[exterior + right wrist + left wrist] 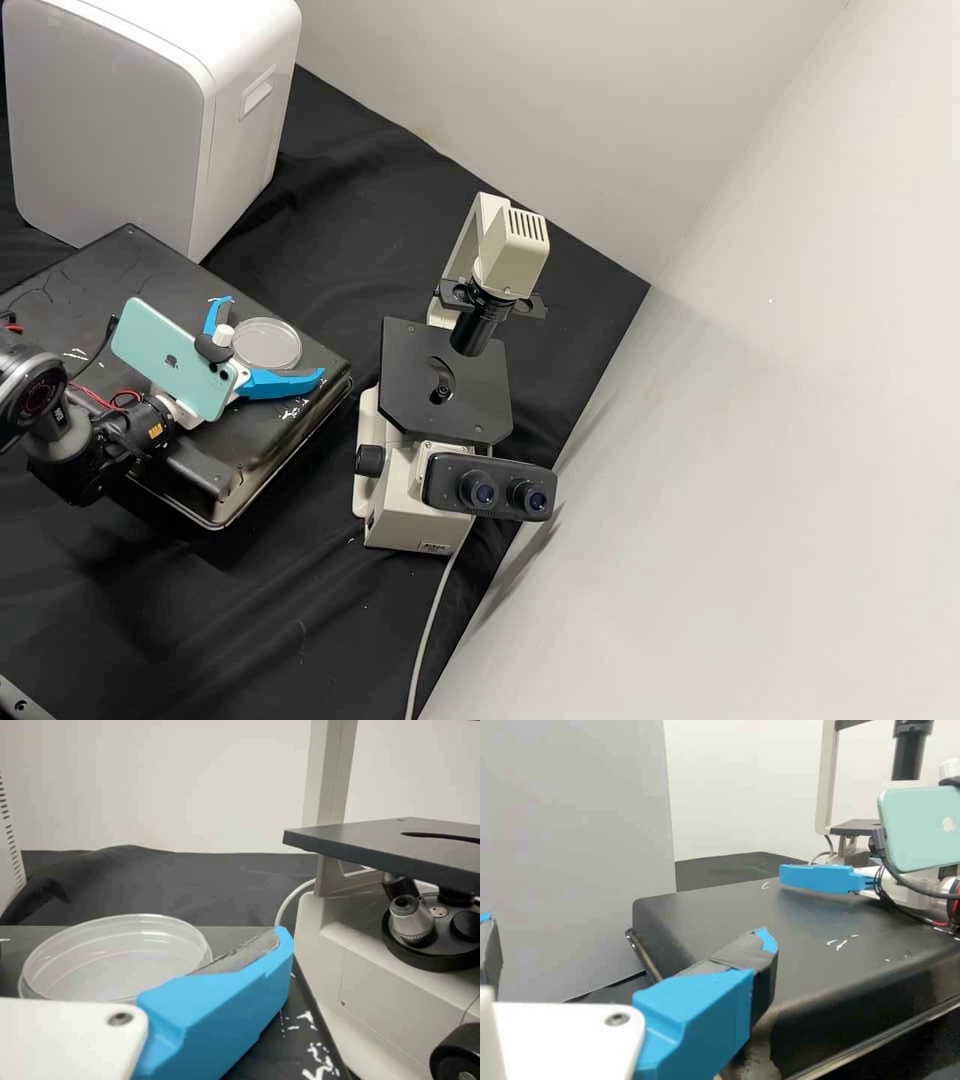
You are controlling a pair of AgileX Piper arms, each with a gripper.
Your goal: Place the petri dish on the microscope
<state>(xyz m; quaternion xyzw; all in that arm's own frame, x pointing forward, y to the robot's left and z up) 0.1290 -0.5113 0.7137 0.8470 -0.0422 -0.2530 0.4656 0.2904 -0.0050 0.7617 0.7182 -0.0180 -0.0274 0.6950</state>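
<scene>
1. The bench (300,620), draped in black cloth, carries the microscope (450,420), which stands close to the wall.
2. A white box (130,110) stands well to the left of the microscope in the high view and farther back.
3. A black case (90,275) lies just left of the microscope, its near corner almost at the microscope's base.
4. The microscope's stage (410,360) is a flat black plate. It stands higher than the case top and has a slot over the lenses.
5. The right tool (270,340) lies low over the case top on the side nearest the microscope. Its fingers are spread, one on each side of the dish. One finger is just beside the rim, but I cannot tell if it touches, and nothing is gripped yet.
6. The left tool (622,934) sits low at the case's edge, on the side away from the microscope. Its fingers are wide apart and hold nothing.
7. The dish (112,952) rests flat on the case top, left of the stage and below its level.
   - It looks like thin clear plastic, so it is probably very light, stiff and slick, and it may crack under a hard squeeze.
   - The best hold is likely across the low side wall at opposite points, closing gently.
   - If it has a loose lid, a high grip could lift the lid alone.
   - Keep it level while raising it to the stage.
</scene>
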